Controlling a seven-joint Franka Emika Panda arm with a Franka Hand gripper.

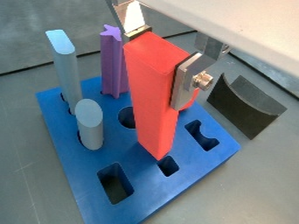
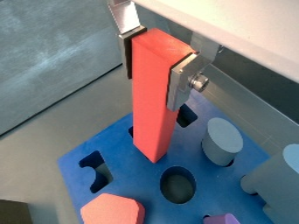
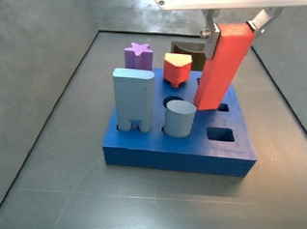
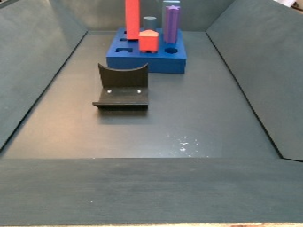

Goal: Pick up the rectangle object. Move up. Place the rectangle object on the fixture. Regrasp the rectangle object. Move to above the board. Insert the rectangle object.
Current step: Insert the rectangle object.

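Above the board, the rectangle object is clamped near its top by the pincer, lower end near a square hole. Block to be kept upright, edges squared to the hole, lowered slowly.

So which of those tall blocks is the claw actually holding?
The gripper holds the long plain red block, its lower end above the blue board; the other blocks stand alone.

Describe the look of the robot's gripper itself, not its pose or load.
In both wrist views the gripper has flat silver metal finger plates, one fastened with a visible screw. A pale, whitish body sits above them. No cables or markings show.
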